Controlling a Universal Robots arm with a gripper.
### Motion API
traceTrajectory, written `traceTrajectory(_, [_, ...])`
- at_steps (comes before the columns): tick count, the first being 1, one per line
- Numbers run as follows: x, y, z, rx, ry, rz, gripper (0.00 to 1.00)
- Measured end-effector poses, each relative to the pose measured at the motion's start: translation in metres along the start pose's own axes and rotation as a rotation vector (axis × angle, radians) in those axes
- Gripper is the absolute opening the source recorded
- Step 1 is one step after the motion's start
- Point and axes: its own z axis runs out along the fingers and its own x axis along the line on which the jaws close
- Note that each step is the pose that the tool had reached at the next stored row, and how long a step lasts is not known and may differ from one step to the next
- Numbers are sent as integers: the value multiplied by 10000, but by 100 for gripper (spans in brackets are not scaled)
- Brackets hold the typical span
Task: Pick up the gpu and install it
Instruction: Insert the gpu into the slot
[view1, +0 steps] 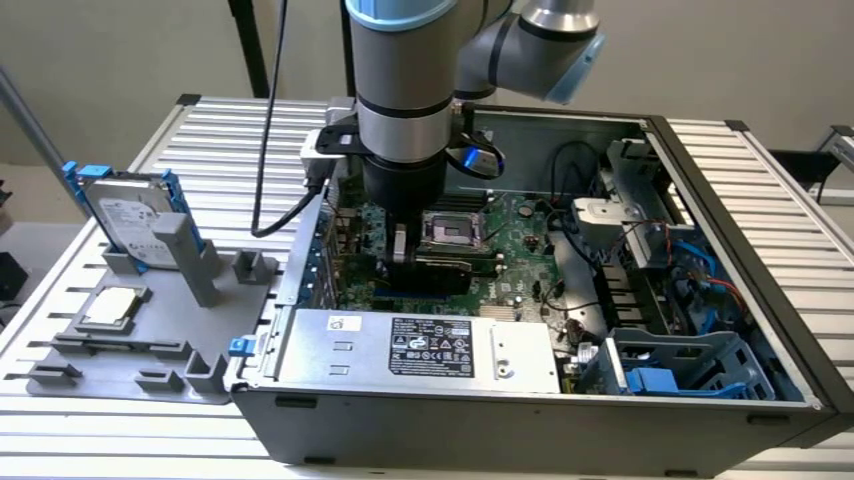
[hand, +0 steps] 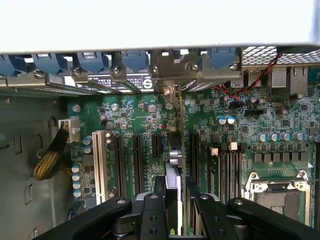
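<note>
— Gripper (hand: 172, 212) first: our fingers are closed narrowly on the gpu (hand: 174, 170), which stands on edge between them, down inside the computer case (view1: 747, 215).

— And where does the card sit against the motherboard (hand: 235, 135)?

— Directly beneath our hand, upright over the expansion slots (hand: 137, 157). Its long axis runs away from us toward the rear brackets (hand: 172, 67) of the case, in line with the slots.

— So we judge the matter is whether its edge sits squarely over one slot?

— Yes. In the exterior view our gripper (view1: 398, 262) hangs low over the board, beside the CPU socket (view1: 451, 232); whether the card is seated we cannot tell.
</note>
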Motion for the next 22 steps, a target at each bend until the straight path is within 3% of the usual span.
traceTrajectory(22, [-28, 2, 33, 3, 4, 0, 27])
